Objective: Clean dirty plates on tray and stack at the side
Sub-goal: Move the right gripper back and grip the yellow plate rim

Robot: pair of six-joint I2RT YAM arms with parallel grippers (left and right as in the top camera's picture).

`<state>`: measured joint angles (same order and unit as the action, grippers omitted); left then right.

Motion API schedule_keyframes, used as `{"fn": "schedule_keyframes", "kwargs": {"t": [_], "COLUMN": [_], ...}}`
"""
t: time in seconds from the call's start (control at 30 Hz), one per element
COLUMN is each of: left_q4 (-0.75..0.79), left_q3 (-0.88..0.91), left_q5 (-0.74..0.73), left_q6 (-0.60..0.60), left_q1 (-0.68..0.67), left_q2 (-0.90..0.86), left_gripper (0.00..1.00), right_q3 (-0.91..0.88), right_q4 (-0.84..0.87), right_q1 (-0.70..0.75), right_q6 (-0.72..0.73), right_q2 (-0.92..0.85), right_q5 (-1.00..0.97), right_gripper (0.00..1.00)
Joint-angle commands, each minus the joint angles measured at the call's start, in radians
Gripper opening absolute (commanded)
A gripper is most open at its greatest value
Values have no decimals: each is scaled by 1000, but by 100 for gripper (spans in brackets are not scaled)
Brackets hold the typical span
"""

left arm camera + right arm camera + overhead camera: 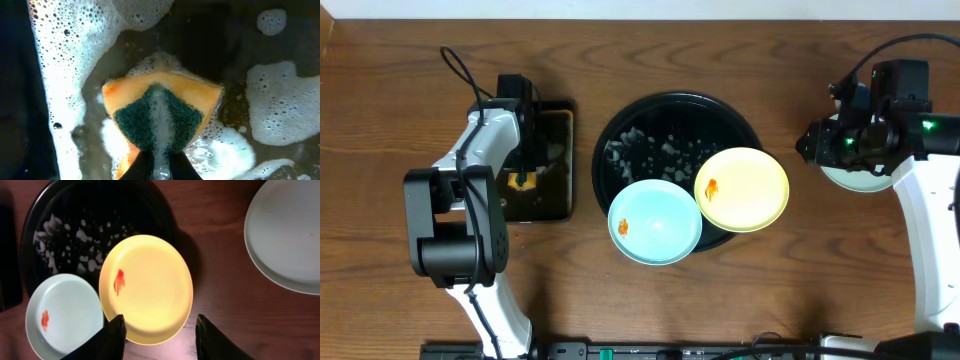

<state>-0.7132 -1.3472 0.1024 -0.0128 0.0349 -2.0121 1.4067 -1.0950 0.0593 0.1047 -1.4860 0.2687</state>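
Altogether three plates (655, 222), two smeared at the tray's (638, 118) five o'clock; left gripper (158, 161) pinches sponge (161, 116), right gripper (160, 326) spread.

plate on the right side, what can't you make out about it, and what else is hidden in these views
- Plate: overhead, the right arm covers most of it; the right wrist view cuts it off at the edge, so a smear on the unseen part cannot be ruled out.
- Small tray: overhead, the left arm hides much of it.
- Left jaws: left wrist view, mostly cut off by the bottom edge, below the sponge.
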Motion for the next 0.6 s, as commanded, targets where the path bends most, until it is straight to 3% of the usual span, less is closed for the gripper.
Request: {"fn": "schedule_keyframes", "kwargs": {"t": [0.0,0.03,0.1,0.13,0.43,0.47,0.53,0.57], "left_q4": [-26,-32,-32,-32,-28,-28,-29,-29], "left_q3": [18,11,7,7,19,19,19,19], "left_q5": [-70,-74,-109,-118,-118,-118,-118,-118], "left_q6": [-13,-18,-18,-18,-18,-18,-18,-18], "left_q1": [2,2,2,2,1,1,2,1], "left_q2": [25,46,97,114,104,96,77,71], "left_gripper": [8,8,29,34,41,41,41,41], "right_q3": [-10,-17,-41,-55,-163,-167,-174,-176], "right_q4": [2,0,1,2,63,73,87,91], "right_q1": [-9,-9,-18,-24,-105,-111,-119,-122], "right_q6": [-9,-7,-5,-5,23,39,60,69], "right_q2": [-19,-31,-59,-72,-215,-228,-254,-269], "right_q5": [-11,-10,-10,-10,-24,-39,-73,-96], "right_gripper": [43,43,43,43,45,44,27,25]}}
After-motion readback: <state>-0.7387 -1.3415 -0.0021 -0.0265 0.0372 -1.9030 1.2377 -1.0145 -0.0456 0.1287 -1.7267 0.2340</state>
